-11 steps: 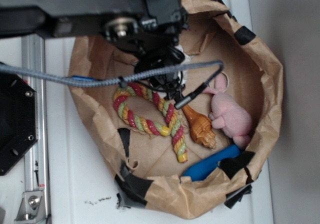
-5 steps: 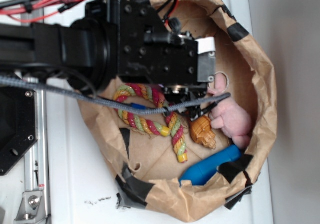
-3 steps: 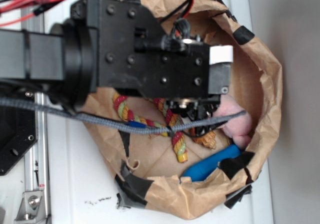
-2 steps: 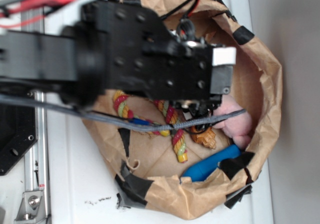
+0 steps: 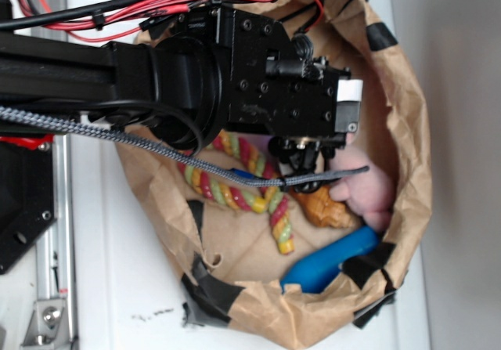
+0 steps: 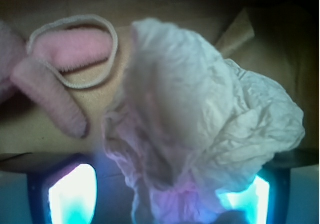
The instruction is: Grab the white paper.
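Observation:
The white paper, a crumpled off-white wad, fills the middle of the wrist view, close to the camera. It reaches down between my two fingers. My gripper is open: the left finger stands apart from the paper and the right finger lies against its edge. In the exterior view my gripper hangs inside the brown paper bag, over the pink plush toy. The arm hides the paper there.
A small white ring lies over the pink plush toy, left of the paper. The bag also holds a coloured rope toy, a brown shell-shaped toy and a blue object. A grey cable hangs across.
The arm came down into the bag, swung right over the shell and plush toy, then shifted back up the picture and a little lower.

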Controlling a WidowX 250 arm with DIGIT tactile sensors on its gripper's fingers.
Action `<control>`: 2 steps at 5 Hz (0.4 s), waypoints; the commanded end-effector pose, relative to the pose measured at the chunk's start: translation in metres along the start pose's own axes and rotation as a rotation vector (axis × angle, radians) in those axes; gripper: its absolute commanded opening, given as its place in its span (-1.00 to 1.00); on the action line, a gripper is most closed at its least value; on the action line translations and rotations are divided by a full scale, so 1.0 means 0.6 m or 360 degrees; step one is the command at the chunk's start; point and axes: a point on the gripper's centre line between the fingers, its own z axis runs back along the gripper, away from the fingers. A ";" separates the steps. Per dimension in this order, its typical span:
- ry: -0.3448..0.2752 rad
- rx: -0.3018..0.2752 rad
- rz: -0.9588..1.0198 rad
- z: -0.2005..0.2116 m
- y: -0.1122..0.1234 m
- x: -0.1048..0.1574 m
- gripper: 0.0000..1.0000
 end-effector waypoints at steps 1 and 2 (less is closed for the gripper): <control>-0.0010 -0.0001 -0.0036 0.008 0.042 0.011 -1.00; -0.0033 0.0019 -0.0035 0.031 0.043 0.015 -1.00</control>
